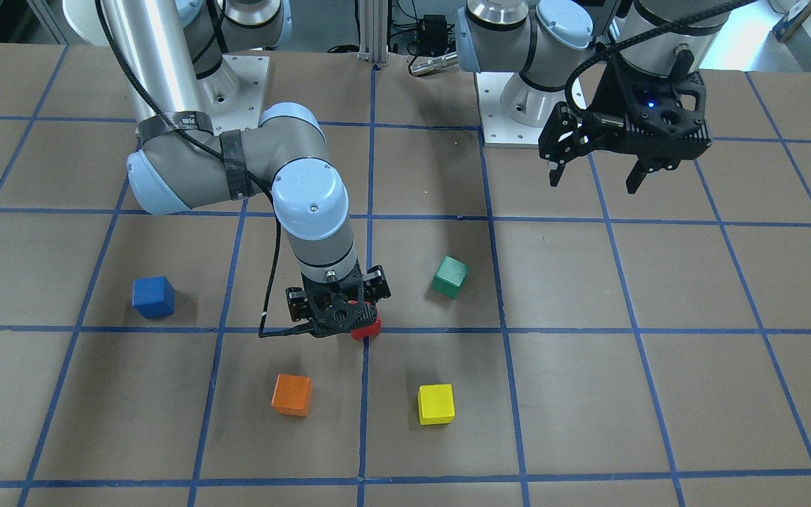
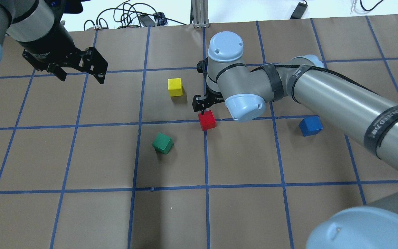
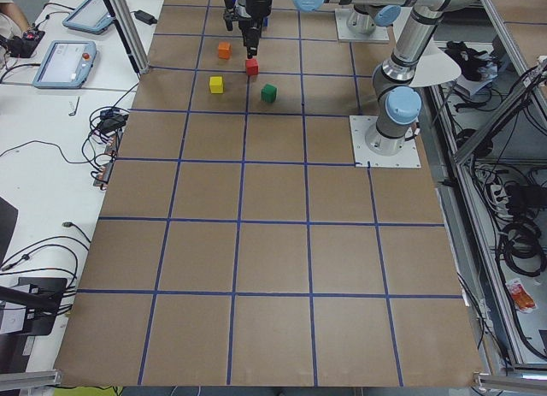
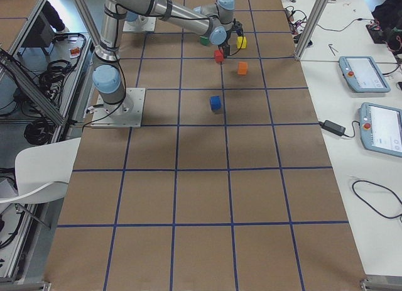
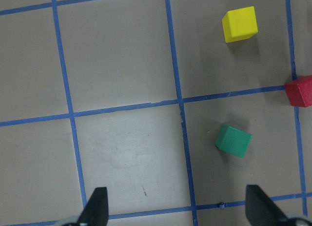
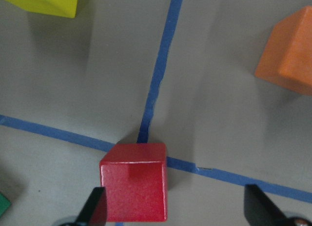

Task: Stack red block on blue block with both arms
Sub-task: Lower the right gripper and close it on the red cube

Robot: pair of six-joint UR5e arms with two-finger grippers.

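Note:
The red block (image 2: 207, 120) sits on a blue tape crossing mid-table. My right gripper (image 2: 200, 103) is low over it and open. In the right wrist view the red block (image 6: 134, 187) lies between the fingers, close against the left finger (image 6: 97, 209) and far from the other one. The front-facing view shows only a red corner (image 1: 369, 328) under the gripper. The blue block (image 2: 310, 126) stands alone to the right, apart from both grippers; it also shows in the front-facing view (image 1: 153, 296). My left gripper (image 2: 79, 74) hangs high at the far left, open and empty.
A green block (image 2: 162, 143) lies left of and nearer than the red one. A yellow block (image 2: 175, 86) stands beyond it. An orange block (image 1: 291, 394) sits near the right gripper, hidden under the arm in the overhead view. Blue tape lines grid the brown table.

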